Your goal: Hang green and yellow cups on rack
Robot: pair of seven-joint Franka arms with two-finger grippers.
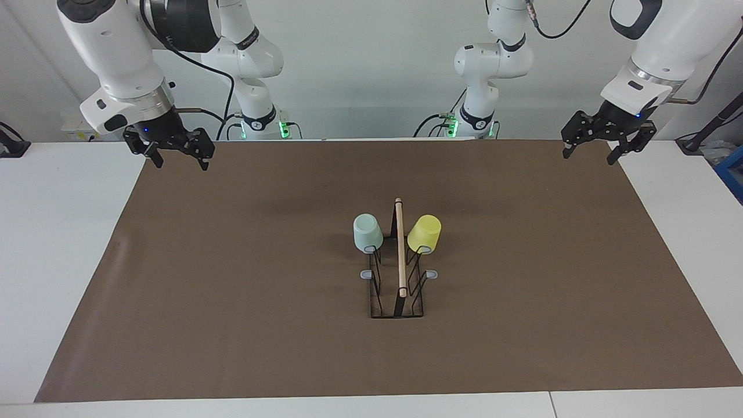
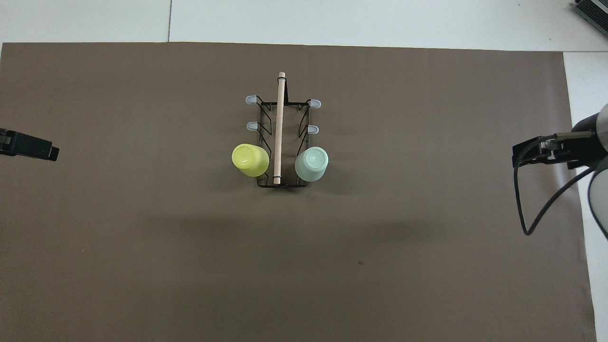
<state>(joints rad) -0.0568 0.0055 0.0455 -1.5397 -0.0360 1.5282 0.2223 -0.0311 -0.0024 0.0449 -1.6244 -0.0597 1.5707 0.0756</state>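
Observation:
The black wire rack with its wooden top rod stands mid-mat. The mint green cup hangs bottom-up on the prong nearest the robots on the right arm's side. The yellow cup hangs the same way on the matching prong on the left arm's side. My left gripper is open and empty, in the air over the mat's side at the left arm's end. My right gripper waits open and empty over the mat's side at the right arm's end.
A brown mat covers most of the white table. Several grey-tipped prongs of the rack stand bare, farther from the robots than the cups. A blue box shows past the table's edge at the left arm's end.

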